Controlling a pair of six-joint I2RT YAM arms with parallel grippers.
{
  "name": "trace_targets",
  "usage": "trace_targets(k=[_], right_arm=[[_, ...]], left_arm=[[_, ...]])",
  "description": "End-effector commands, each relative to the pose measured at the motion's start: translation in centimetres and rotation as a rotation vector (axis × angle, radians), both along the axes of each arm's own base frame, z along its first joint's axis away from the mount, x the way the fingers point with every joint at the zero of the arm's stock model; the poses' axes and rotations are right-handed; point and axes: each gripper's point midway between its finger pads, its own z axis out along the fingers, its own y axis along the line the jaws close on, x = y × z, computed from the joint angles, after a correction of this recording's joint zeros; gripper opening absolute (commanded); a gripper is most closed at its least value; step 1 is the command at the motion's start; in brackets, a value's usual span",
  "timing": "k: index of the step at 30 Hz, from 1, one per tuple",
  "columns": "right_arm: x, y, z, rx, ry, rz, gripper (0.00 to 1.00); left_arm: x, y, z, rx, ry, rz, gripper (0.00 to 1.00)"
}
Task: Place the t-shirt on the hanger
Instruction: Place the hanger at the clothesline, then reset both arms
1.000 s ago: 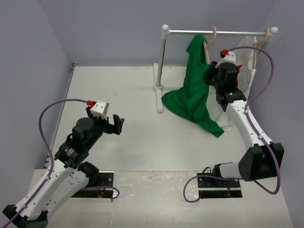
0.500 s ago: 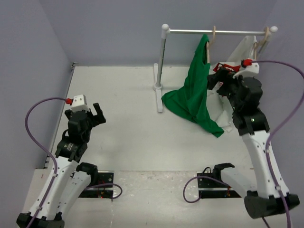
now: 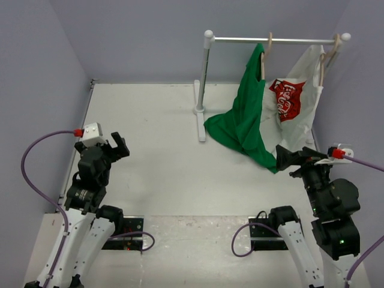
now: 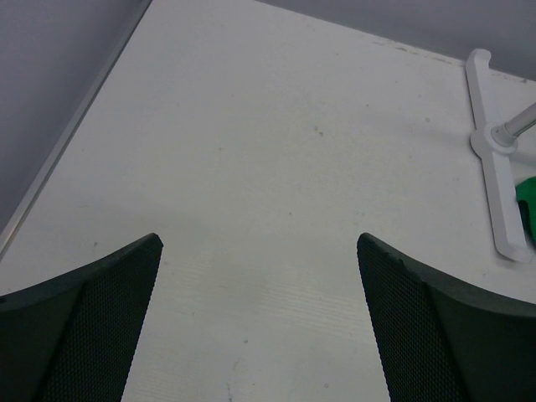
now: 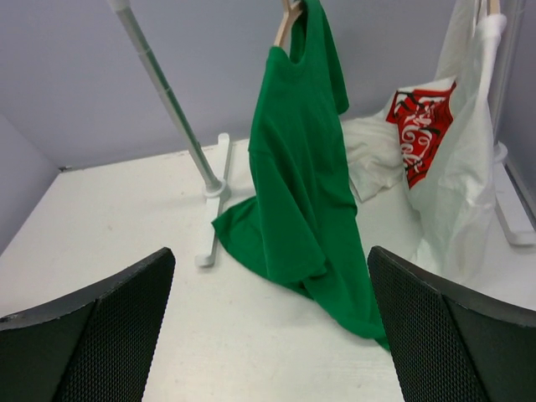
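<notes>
The green t-shirt [image 3: 246, 117] hangs by its neck from the pale wooden hanger [image 3: 263, 59] on the rail, and its lower part trails onto the table. In the right wrist view the t-shirt [image 5: 301, 167] drapes down from the hanger [image 5: 288, 23] at the top edge. My right gripper [image 3: 294, 157] is open and empty near the table's right front, well short of the shirt; its jaws [image 5: 270, 253] frame the cloth from a distance. At the left side my left gripper [image 3: 115, 147] is open over bare table, with nothing between its jaws [image 4: 258, 243].
A white rack has a rail [image 3: 288, 41], a pole [image 3: 204, 72] and a foot [image 3: 200, 123]. A white shirt with a red logo [image 3: 294, 99] hangs on a second hanger [image 3: 327, 54] at the rail's right end. Walls close in left, back and right.
My right arm has drawn back from the green shirt at the rack to the near right, its jaws now open and empty. My left arm has pulled back toward the left edge.
</notes>
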Motion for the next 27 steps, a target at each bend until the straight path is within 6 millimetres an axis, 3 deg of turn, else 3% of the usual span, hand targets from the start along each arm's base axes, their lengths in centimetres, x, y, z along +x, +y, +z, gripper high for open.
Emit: trace_targets(k=[1,6,13,27], right_arm=[[-0.9,0.1,-2.1,-0.036,0.037,0.022,0.99],[0.0,0.0,-3.2,-0.041,0.017,0.007,0.99],[0.4,-1.2,-4.6,-0.005,-0.012,-0.072,0.99],[0.7,-1.5,-4.9,0.042,0.008,-0.100,0.99]], left_arm=[[-0.8,0.6,3.1,0.013,-0.098,0.003,1.00],[-1.8,0.9,4.0,0.006,-0.160,0.010,1.00],[-1.4,0.7,3.5,0.008,-0.133,0.006,1.00],[-1.1,0.0,3.4,0.006,-0.135,-0.035,1.00]])
